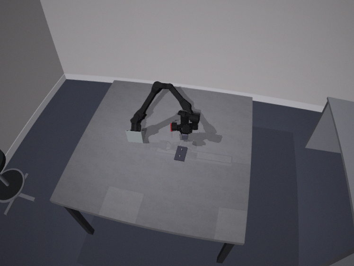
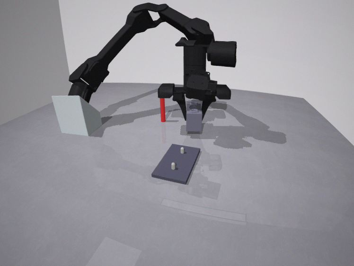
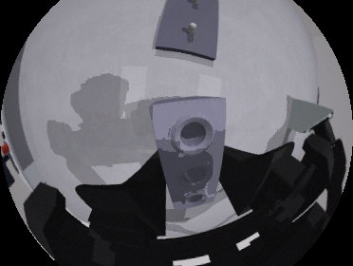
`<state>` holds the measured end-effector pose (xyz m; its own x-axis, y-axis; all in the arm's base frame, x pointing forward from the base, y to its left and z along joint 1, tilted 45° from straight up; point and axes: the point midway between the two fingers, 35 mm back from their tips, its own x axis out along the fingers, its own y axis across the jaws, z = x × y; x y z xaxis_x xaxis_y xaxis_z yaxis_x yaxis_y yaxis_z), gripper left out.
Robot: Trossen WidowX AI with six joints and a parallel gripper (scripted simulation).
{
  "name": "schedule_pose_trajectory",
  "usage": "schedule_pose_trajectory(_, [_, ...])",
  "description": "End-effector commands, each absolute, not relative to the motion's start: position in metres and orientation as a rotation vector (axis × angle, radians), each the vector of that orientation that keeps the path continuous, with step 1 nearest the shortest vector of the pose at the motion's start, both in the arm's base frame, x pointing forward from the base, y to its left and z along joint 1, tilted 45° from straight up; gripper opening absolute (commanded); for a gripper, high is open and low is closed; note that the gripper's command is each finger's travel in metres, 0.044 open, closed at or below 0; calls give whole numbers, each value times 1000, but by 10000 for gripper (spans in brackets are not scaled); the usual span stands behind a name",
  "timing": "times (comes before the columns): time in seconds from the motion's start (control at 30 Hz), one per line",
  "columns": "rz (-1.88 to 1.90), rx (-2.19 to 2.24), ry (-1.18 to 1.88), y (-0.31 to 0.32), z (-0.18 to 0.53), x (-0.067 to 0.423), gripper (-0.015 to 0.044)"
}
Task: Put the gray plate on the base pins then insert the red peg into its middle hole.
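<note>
My gripper [image 1: 184, 133] [image 2: 193, 114] [image 3: 184, 147] points straight down and is shut on the gray plate [image 1: 184, 137] [image 2: 193, 125] [image 3: 188, 122]. The plate is level, its row of holes facing up, with its underside at or just above the table. The dark base [image 1: 183, 155] [image 2: 171, 174] [image 3: 171, 35] lies flat on the table a short way in front of the plate, with two white pins [image 2: 181, 149] [image 2: 172, 165] [image 3: 191, 28] standing bare. The red peg [image 1: 171, 127] [image 2: 163, 110] stands upright to the left of the gripper, apart from it.
The arm rises from a pale box [image 1: 134, 136] [image 2: 74, 117] [image 3: 306, 113] at the left. The table [image 1: 143, 171] carries lighter flat patches [image 1: 121, 203] [image 1: 230, 224]. A chair [image 1: 8, 182] stands on the floor at the left and a gray cabinet [image 1: 340, 125] at the right.
</note>
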<state>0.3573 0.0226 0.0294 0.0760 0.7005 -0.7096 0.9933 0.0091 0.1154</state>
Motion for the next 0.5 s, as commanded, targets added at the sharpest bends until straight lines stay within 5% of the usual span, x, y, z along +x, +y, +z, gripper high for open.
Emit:
schedule_pose_trajectory(0.0, [-616,1741,1677,13,38,359,0])
schedule_pose_trajectory(0.47, [-622,1741,1676,-19,67,356,0])
